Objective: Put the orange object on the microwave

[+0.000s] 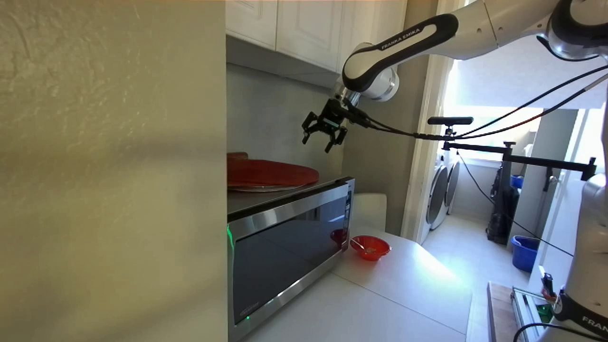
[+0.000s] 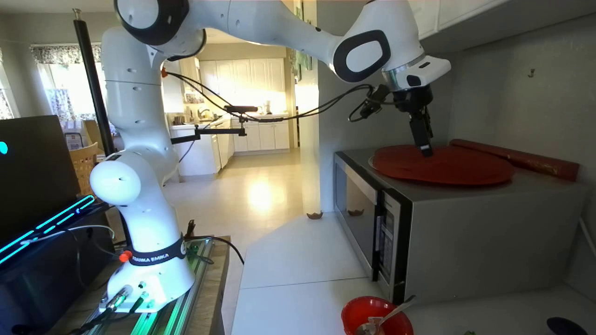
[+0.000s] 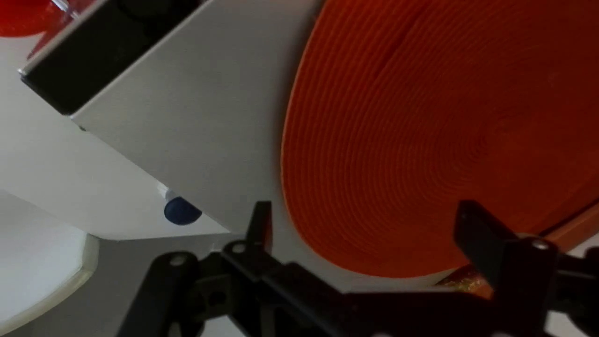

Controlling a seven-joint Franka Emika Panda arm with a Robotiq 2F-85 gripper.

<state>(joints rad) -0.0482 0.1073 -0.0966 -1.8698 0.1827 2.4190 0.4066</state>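
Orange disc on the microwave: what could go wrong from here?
1. The orange disc already lies on the microwave; if the open gripper comes down, it could push the disc askew.
2. A long red bundle lies close beside the disc, so a shove might move both.
3. White cabinets hang overhead; a straight-up retreat may bump them, though clearance can't be judged.

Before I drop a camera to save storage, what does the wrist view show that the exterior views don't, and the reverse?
Only the wrist view shows the concentric ridges of the red-orange disc. Only the exterior views show the robot arm and white upper cabinets. All three show the disc lying on the microwave, the red bowl and the fingers.
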